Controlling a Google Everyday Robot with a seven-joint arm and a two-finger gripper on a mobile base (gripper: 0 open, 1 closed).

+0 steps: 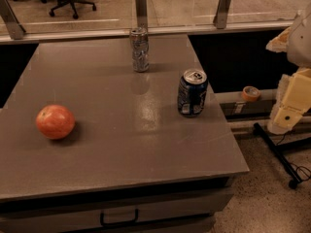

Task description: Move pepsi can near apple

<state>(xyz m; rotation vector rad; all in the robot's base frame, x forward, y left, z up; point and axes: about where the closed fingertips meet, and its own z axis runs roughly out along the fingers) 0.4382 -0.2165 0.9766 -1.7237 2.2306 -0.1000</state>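
- Two cans stand upright on the grey table: the pepsi can, dark blue with a silver top and pull tab, at centre right of the frame near the table's right edge; a silver-grey can at upper centre, by the far edge
- One apple, red-orange and round, lies at centre left of the frame; it is well apart from the pepsi can, with bare tabletop between them; nothing touches either
- One drawer with a dark handle sits shut under the tabletop at the bottom of the frame; its contents are hidden
- One orange tape roll rests on a ledge right of the table; an office chair stands at upper left beyond a glass rail
- One gripper, cream-coloured, hangs at the right edge of the frame, off the table and right of the pepsi can; it holds and touches nothing on the table; it is spread wide open
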